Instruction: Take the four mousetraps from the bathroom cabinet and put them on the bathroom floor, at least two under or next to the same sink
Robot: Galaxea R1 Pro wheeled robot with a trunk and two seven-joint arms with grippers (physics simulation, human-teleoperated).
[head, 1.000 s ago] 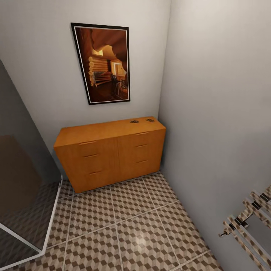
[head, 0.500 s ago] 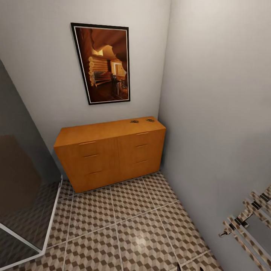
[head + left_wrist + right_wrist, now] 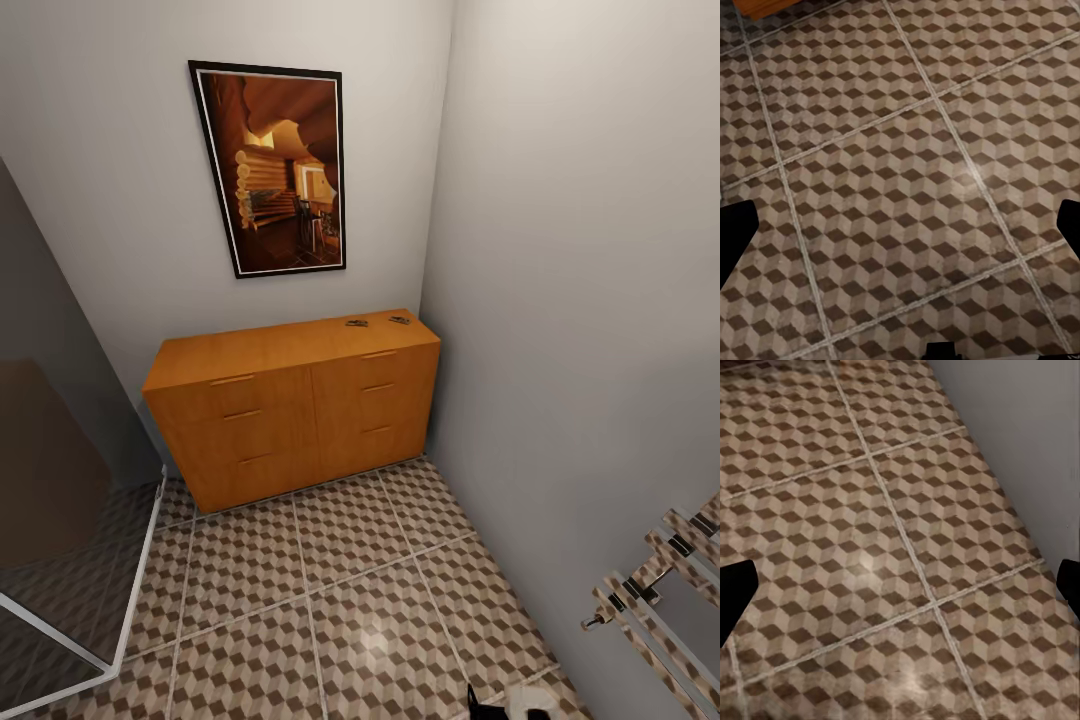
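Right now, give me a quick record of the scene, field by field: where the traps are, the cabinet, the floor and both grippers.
mousetraps: two small dark items and on the cabinet top, near its right end
cabinet: orange-brown chest against the back wall, drawers shut
floor: cube-pattern tiles, no trap on them
left gripper: open, above tiles
right gripper: open, above tiles
wall: framed picture above the cabinet

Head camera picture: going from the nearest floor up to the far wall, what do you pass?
Bathroom floor → cabinet → two small dark mousetraps on its top → framed picture on the wall.
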